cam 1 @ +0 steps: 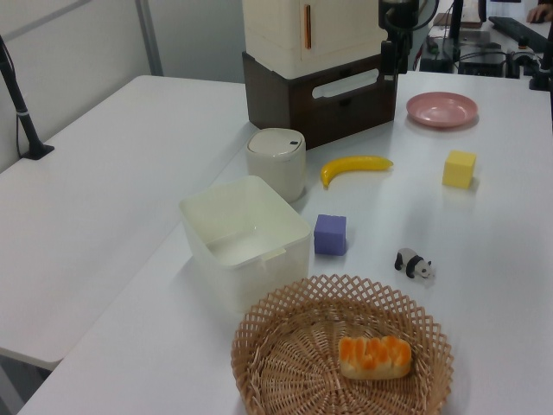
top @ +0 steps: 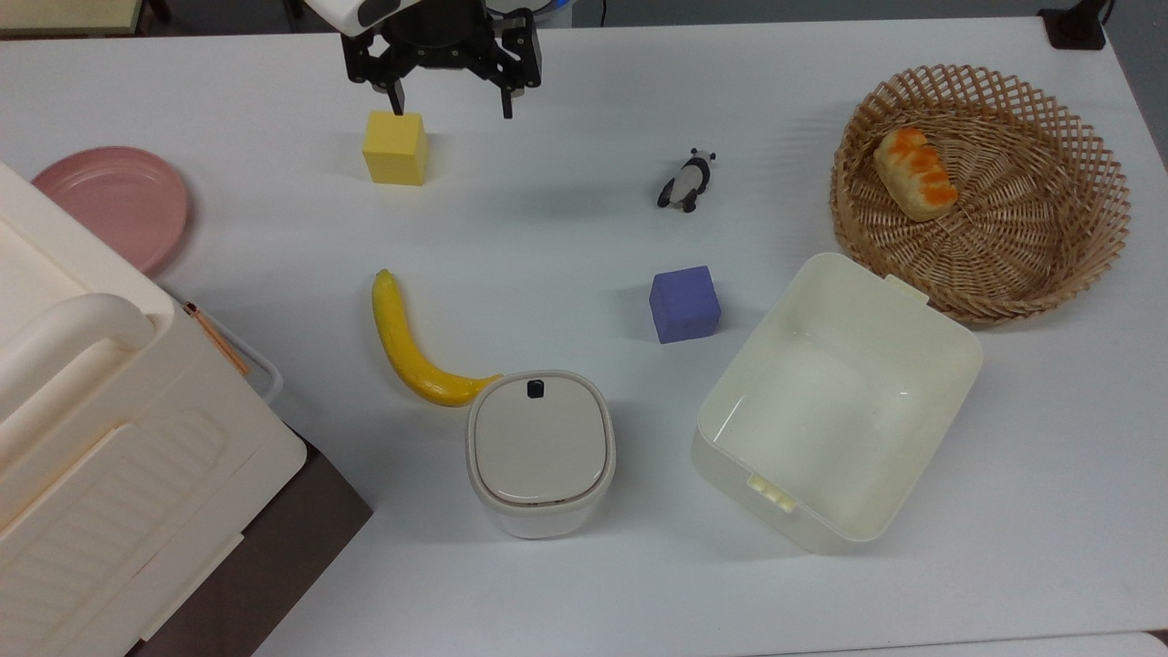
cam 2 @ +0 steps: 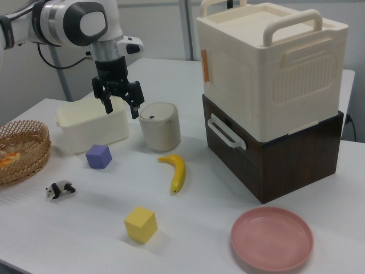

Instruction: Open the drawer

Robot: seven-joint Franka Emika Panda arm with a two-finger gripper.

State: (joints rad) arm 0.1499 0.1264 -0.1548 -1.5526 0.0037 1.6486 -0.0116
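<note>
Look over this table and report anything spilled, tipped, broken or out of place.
Nothing stands out. The bread lies in the basket, the banana, both blocks and the toy panda rest on the table, and the open bin and small lidded can stand upright. The drawer sits shut under the big box.

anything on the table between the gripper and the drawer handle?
Top view: the open black two-finger gripper hangs by the yellow foam cube; from there to the dark brown drawer's white loop handle the white table has the banana on it.

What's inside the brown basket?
In the basket lies one piece of bread with an orange-striped top, near one side. The rest of the woven bottom is bare. What's under the bread is hidden.
</note>
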